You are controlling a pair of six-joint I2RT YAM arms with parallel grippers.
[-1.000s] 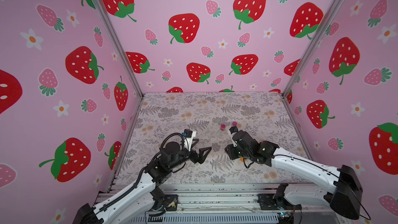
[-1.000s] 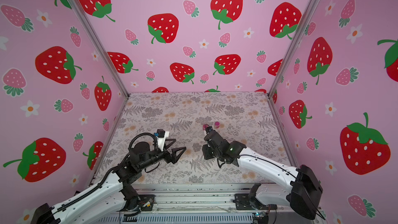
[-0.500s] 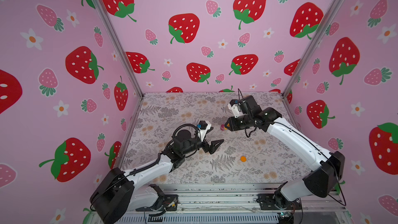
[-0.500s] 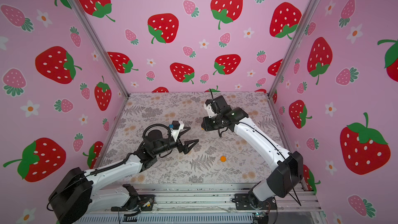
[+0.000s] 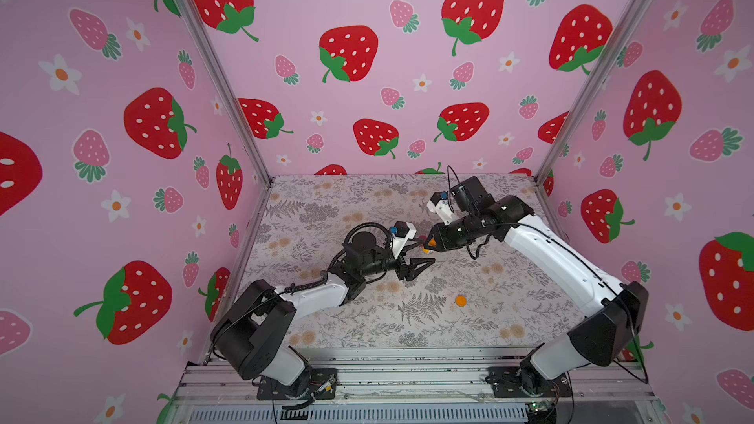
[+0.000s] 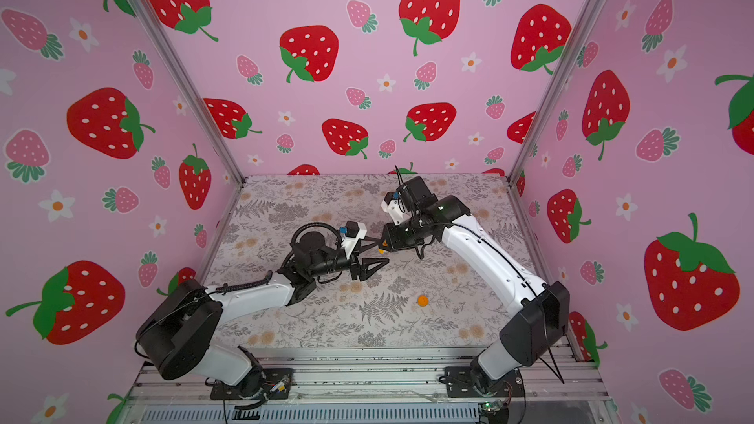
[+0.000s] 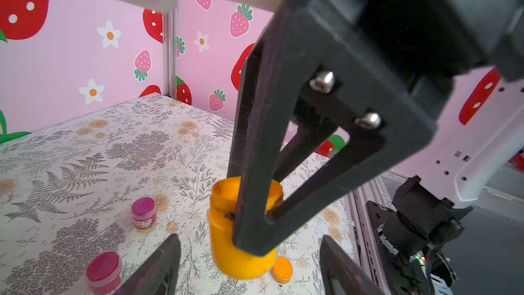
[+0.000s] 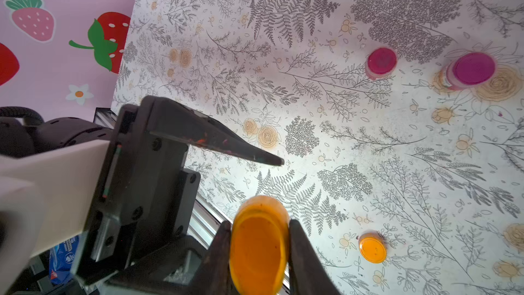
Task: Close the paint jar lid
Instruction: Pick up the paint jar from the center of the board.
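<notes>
The orange paint jar [image 7: 226, 239] hangs clear of the table [image 5: 326, 205], about mid-scene and a little toward the far side. It has no cap on its mouth and tips slightly off upright. The right gripper [image 8: 259, 222] comes at it from above, its jaws pinched tight on opposite sides of the body and running down past the rim. The left gripper [image 5: 426, 252] reaches in from the left with its jaws spread. They flank the jar's lower half and, in the left wrist view, show a gap on each side, so it holds nothing. The orange lid [image 5: 460, 300] lies flat on the table, nearer than the jar and to its right, well apart from both grippers. Two pink jars [image 7: 143, 212] [image 7: 104, 268], both capped, stand on the table away from the action. The jar looks like small, light, stiff plastic with smooth walls, so a light squeeze probably suffices, though it may twist or slip in the grip. Open and holding paint, it should be kept level. The lower body is likely the best place for the left jaws, since that leaves the mouth and neck free. The lid is thin and low, so it probably wants pinching across its edge from straight above.
</notes>
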